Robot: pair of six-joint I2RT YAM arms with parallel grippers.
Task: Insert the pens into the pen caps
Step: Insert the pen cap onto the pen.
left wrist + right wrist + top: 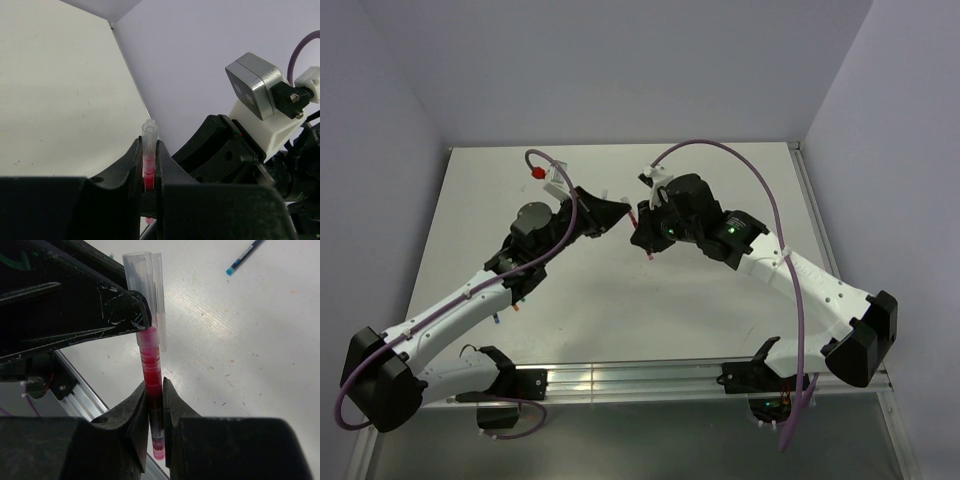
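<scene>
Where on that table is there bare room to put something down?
The widest bare patch is the near middle of the table, bordered by the left arm, the right arm and the front rail. The far strip along the back wall is also free. The centre is crowded, where the left hand and right hand meet on a red pen.

Above the middle of the table the left gripper and the right gripper meet, the left one on the left. A pen stands pinched in the right gripper, its upper end inside a cap clamped in the left gripper just above. Other pens lie on the table to the front left, well away.
</scene>
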